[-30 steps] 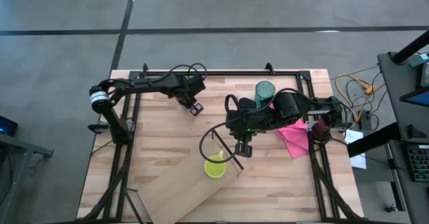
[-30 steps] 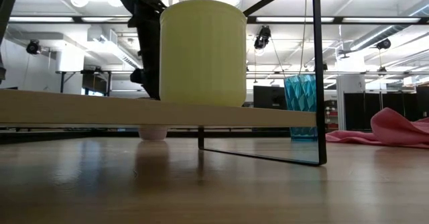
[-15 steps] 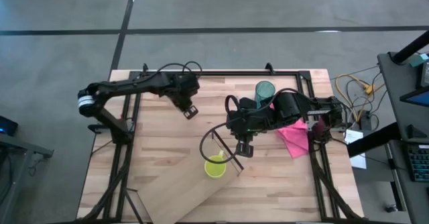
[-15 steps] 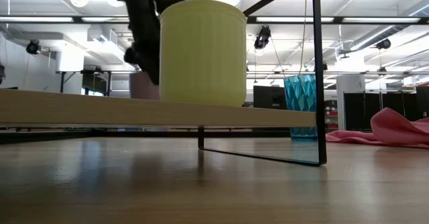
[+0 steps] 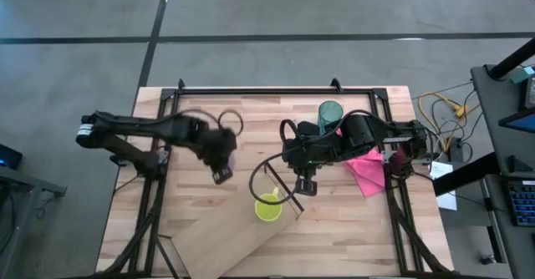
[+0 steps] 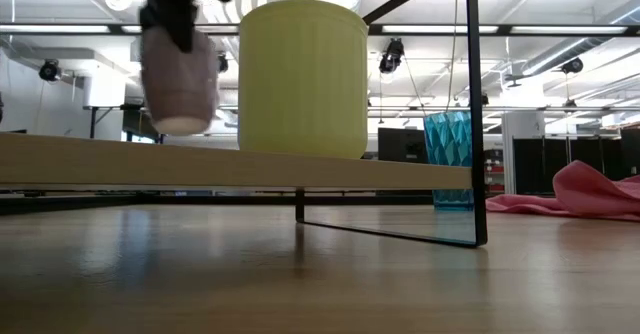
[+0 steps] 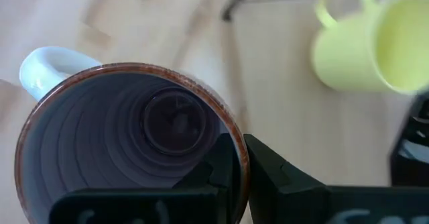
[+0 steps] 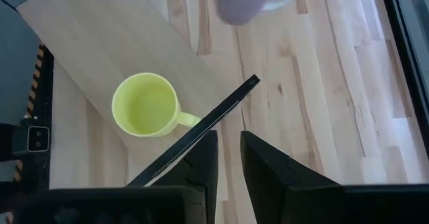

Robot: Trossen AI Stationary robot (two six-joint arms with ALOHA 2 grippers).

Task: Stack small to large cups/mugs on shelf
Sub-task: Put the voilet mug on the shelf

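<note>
Above the shelf | left hand grips purple cup aloft | right hand narrow beside yellow mug

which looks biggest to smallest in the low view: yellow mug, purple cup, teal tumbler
1. yellow mug, by far the largest in the picture, but it stands nearest the camera.
2. purple cup, held off the shelf by the left end effector.
3. teal tumbler, farthest back and partly hidden, so its true size stays unsure.

Board bare beside yellow mug — dark frame fences the far end.
</note>
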